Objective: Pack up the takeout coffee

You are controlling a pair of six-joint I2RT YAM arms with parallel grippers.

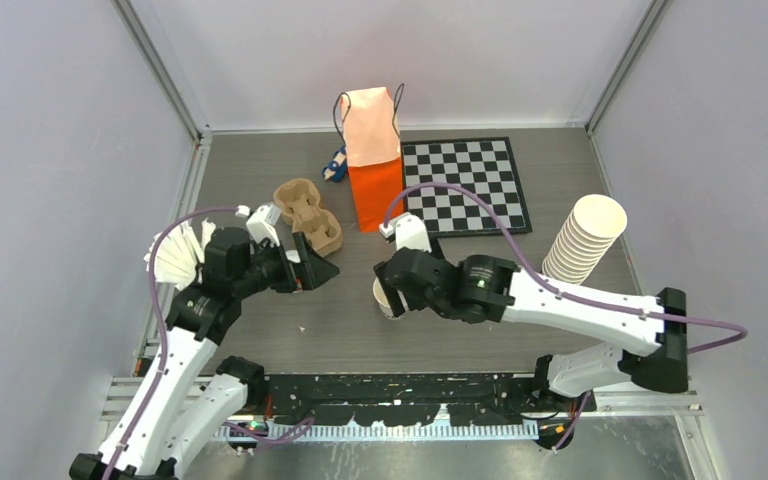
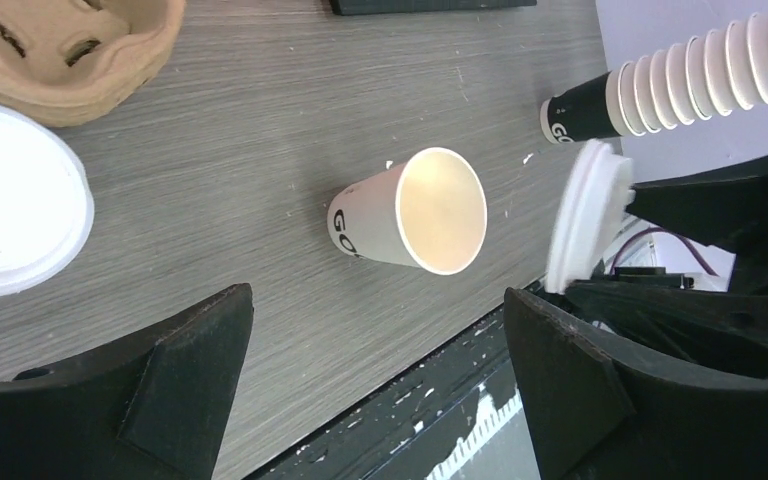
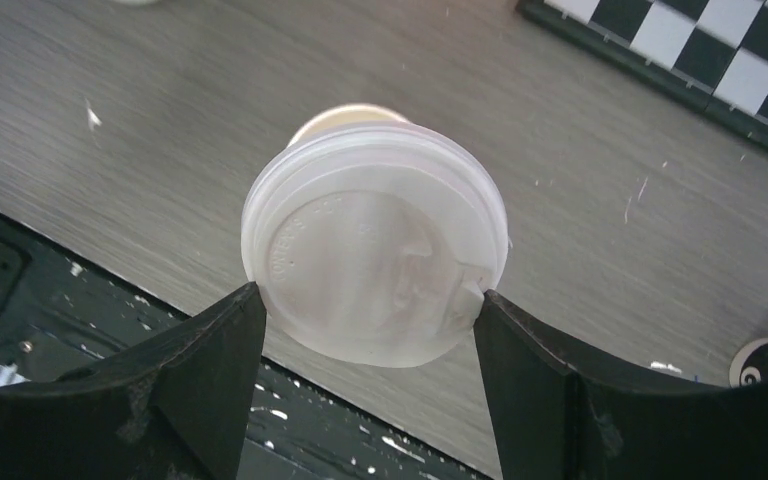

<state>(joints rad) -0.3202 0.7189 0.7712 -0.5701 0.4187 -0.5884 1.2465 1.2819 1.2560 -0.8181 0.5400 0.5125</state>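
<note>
Right wrist view, right gripper [image 3: 368, 300] clamping sip lid [image 3: 375, 265] near open cup [image 2: 410, 212]; left gripper [image 2: 377, 300] spread empty beside carrier [image 2: 70, 50]

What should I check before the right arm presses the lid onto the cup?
1. Hold of lid in right gripper: ok; pinched at both edges.
2. The cup upright, mouth uncovered: ok.
3. Centring of lid over cup: cannot tell; cup's rim shows past one edge.
4. The left gripper steadying cup: not ok; open, apart from it.
5. The orange bag upright: ok.
</note>
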